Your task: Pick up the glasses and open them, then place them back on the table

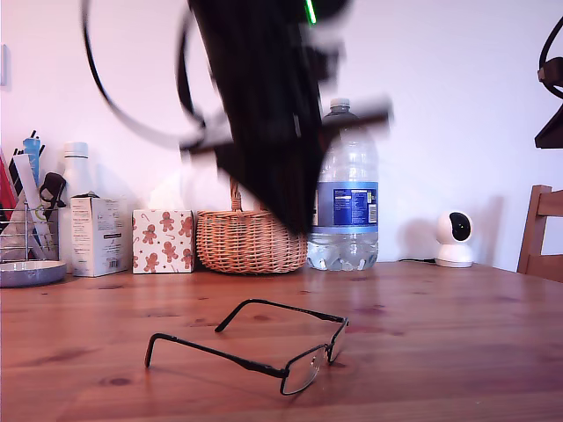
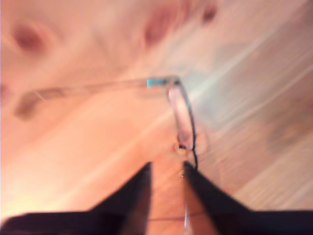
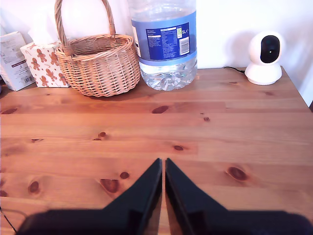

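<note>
Both temples of the glasses (image 1: pixel 264 338) lie unfolded on the table (image 1: pixel 457 352).

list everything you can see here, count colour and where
glasses: 1, black frame, open on the table, front centre of exterior view
table: 1, reddish-brown wood
wicker basket: 1, tan, at back
water bottle: 1, clear, blue label, exterior view's right of basket
gingerbread-print tissue box: 1, white and brown, exterior view's left of basket
security camera: 1, white, back, exterior view's right
my first pincer: black, slightly open, over the glasses
my second pincer: black, shut, nothing held
</note>
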Tool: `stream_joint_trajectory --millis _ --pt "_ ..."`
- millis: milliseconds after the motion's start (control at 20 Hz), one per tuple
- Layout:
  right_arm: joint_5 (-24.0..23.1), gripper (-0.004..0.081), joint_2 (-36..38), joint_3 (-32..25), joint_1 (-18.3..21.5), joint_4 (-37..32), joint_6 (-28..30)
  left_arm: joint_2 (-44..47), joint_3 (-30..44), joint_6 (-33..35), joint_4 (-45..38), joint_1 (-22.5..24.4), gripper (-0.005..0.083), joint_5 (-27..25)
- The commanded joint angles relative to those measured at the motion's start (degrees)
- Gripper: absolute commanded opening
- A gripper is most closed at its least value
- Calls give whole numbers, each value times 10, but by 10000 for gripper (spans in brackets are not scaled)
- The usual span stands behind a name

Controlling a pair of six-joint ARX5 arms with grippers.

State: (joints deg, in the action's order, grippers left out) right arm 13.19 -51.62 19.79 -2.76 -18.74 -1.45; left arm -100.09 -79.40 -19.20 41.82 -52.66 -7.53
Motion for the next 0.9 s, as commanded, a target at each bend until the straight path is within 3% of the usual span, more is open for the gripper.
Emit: stream_joint_trajectory --millis 0,200,400,650,850 --pt "2 -11 2 3 -3 8 -1 15 -2 17 -4 0 -24 -13" --pt "2 -11 2 3 -1 51 -4 55 -1 66 -44 -8 -24 -61" --pt "2 -11 2 3 23 47 12 69 20 103 -104 -7 -24 -61" --pt "15 -11 2 3 59 45 17 134 144 137 -250 25 -24 -52" --pt "19 -11 2 3 80 36 19 224 273 144 -351 100 -24 -9"
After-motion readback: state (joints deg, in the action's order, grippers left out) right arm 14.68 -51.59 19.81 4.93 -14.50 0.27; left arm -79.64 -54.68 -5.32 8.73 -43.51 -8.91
